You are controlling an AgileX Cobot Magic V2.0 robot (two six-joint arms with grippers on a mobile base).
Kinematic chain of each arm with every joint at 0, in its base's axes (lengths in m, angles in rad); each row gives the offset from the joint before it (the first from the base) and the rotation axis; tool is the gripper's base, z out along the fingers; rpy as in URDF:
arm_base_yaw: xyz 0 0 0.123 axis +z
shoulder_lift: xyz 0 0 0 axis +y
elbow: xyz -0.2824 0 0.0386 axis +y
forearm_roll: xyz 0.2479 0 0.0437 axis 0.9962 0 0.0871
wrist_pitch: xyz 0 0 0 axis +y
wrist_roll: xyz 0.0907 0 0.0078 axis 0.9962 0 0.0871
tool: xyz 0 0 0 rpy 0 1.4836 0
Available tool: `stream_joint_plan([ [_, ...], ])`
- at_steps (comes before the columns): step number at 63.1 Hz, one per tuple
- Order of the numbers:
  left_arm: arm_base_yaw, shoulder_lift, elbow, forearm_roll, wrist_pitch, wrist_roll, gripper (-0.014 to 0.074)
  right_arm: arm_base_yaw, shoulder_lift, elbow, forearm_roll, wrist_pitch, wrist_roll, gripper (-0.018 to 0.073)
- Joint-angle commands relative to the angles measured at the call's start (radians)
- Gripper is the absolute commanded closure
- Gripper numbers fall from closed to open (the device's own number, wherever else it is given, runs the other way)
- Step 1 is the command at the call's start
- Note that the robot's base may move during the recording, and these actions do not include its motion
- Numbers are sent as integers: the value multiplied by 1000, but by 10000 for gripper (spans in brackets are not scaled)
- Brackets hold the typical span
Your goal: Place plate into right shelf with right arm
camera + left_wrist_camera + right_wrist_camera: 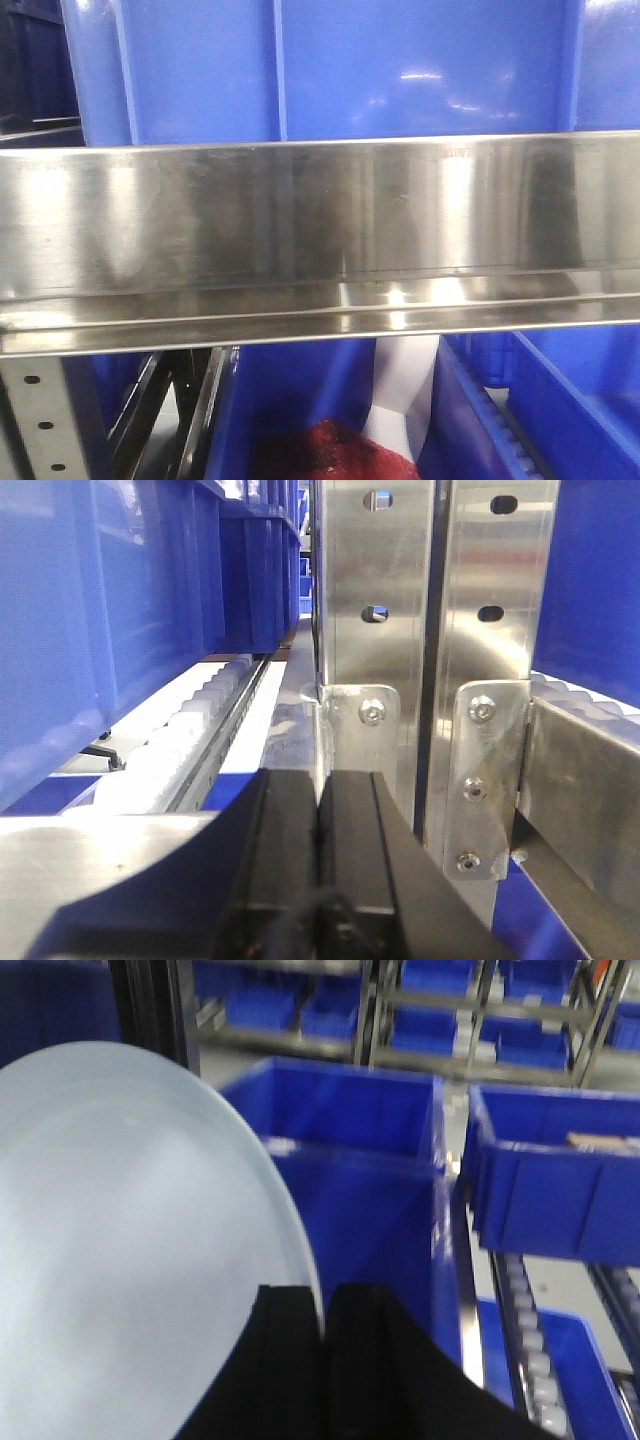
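The white plate [130, 1240] fills the left half of the right wrist view, held on edge. My right gripper [322, 1305] is shut on the plate's rim, one black finger on each face. Beyond it lies the right shelf, with an open blue bin [345, 1125] straight ahead. In the front view the shelf's brushed-steel rail [320, 240] crosses the whole frame, with a blue bin [330, 70] above it. My left gripper [320, 790] is shut on nothing, close to a steel upright [375, 590].
More blue bins [555, 1180] stand to the right on roller tracks [525, 1310]. Below the rail sit a bin with something red [330, 450] and a perforated grey upright [35, 420]. In the left wrist view, blue bins [110, 610] line a white roller track [180, 730].
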Motion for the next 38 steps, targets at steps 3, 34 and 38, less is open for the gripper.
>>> stream_joint_plan([
  [3, -1, -10, 7, -2, -87, -2, 643, 17, 79, -72, -8, -91, -35, 504],
  [34, -1, -10, 7, -2, -87, -2, 643, 33, 231, -84, -9, -87, -54, 456],
  [38, -1, -10, 7, -2, -87, -2, 643, 33, 231, -84, -9, -80, -54, 371],
])
